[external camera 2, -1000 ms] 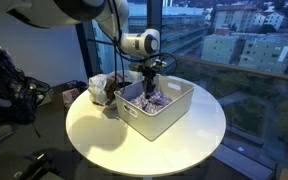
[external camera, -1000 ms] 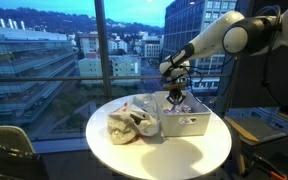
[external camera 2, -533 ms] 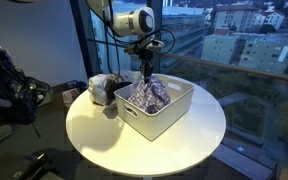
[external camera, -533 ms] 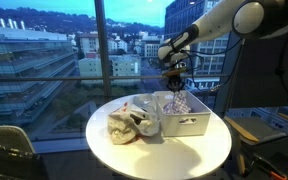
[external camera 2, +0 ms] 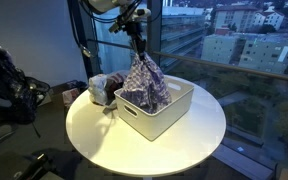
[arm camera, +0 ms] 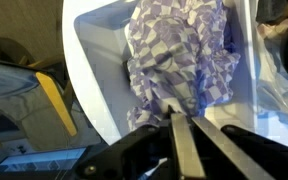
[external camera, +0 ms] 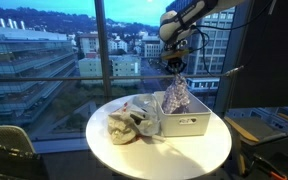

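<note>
Pincer clamped on checkered cloth, cloth hanging into white bin, round table

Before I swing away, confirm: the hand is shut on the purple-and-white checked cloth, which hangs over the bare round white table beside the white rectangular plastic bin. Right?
No. The hand is shut on the purple-and-white checked cloth, but it hangs over the white rectangular plastic bin itself, not the bare round white table. Both exterior views show this.

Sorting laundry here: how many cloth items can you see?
1: a checkered cloth hanging from the gripper over the white bin; the plastic bag on the table beside it may hide more.
</note>
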Available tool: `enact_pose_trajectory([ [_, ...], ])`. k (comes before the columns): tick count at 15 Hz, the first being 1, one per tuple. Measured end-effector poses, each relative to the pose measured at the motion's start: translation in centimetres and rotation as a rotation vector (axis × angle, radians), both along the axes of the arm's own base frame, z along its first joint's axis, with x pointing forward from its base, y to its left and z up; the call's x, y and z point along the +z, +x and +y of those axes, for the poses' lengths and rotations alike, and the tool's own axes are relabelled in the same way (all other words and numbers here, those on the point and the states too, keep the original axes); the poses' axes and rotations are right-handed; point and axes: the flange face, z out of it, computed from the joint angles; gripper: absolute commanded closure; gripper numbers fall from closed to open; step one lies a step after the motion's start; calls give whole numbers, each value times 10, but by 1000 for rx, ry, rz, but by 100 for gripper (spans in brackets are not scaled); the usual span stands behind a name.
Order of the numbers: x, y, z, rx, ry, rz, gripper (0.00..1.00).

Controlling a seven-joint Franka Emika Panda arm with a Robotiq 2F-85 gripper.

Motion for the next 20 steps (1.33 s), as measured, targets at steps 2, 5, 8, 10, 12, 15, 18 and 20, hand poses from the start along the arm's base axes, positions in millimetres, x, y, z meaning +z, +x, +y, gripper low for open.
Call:
enact_pose_trajectory([
  [2, 33, -12, 9, 19, -24, -61, 99],
  [5, 81, -30, 24, 56, -34, -148, 99],
  [8, 126, -46, 47, 102, -47, -241, 99],
  [10, 151, -57, 67, 139, -54, -295, 99],
  [12, 170, -67, 90, 179, -65, -337, 99],
  [15, 191, -80, 126, 236, -93, -400, 99],
  [18, 214, -93, 161, 270, -121, -476, 99],
  [20, 233, -102, 180, 280, -127, -532, 99],
])
